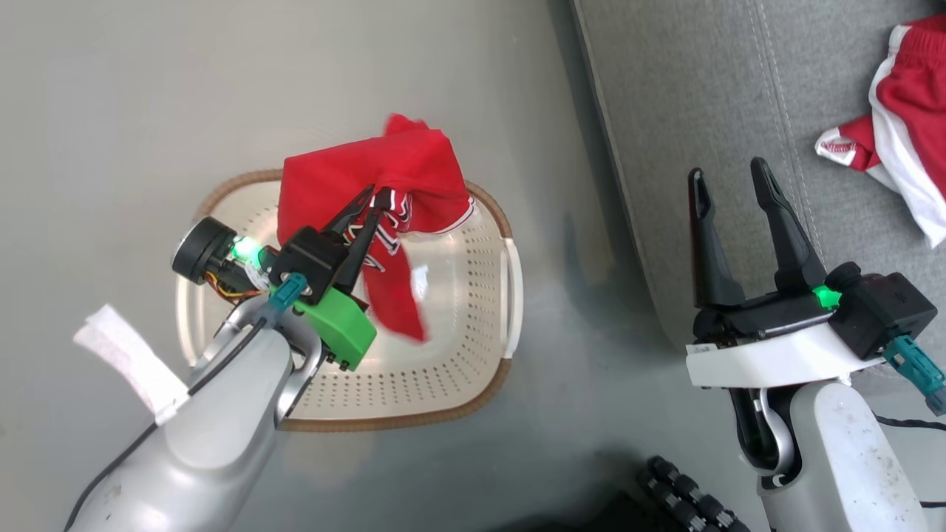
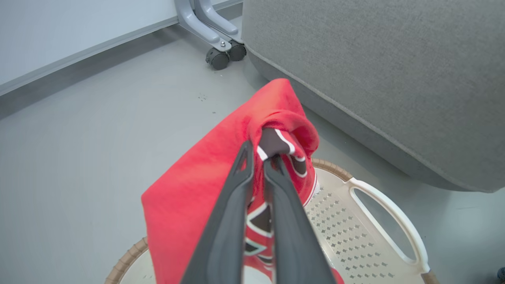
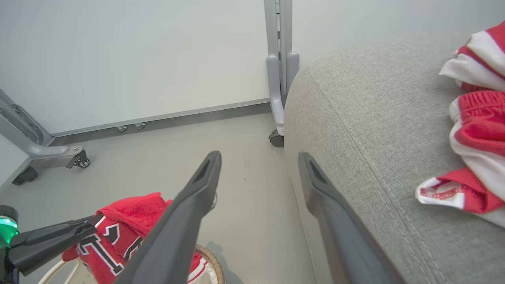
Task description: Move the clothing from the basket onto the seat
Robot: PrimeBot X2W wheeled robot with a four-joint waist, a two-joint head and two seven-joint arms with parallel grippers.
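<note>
Head view: pinching the red shirt [image 1: 355, 166] with the left tool [image 1: 377, 196], up over the basket [image 1: 399, 423], ready for the seat [image 1: 702, 89] (red shorts [image 1: 909, 96] already there); right tool [image 1: 728, 174] spread, empty.

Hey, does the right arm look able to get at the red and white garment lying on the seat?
Probably yes. On the right arm the jaws stand open and empty at the edge of the seat, and only bare cushion lies between them and the garment; nothing blocks the way.
</note>
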